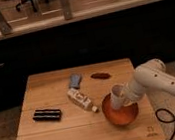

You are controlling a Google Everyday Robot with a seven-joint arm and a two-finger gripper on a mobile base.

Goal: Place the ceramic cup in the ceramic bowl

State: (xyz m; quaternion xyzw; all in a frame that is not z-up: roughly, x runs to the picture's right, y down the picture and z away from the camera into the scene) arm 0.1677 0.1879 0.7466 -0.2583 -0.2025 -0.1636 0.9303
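The orange-red ceramic bowl [120, 114] sits on the wooden table [57, 136] near its right front corner. The small cream ceramic cup [117, 94] is held tilted just above the bowl's far rim, its lower end inside the bowl's outline. My gripper [123, 96] reaches in from the right on the white arm [153, 79] and is part open, holding the cup.
A white bottle with a label [81, 100] lies on its side just left of the bowl. A black flat pack [47, 114] lies at the left. A blue-grey packet [75, 81] and a brown bar [100, 75] lie at the back. A black cable [165, 116] hangs right of the table.
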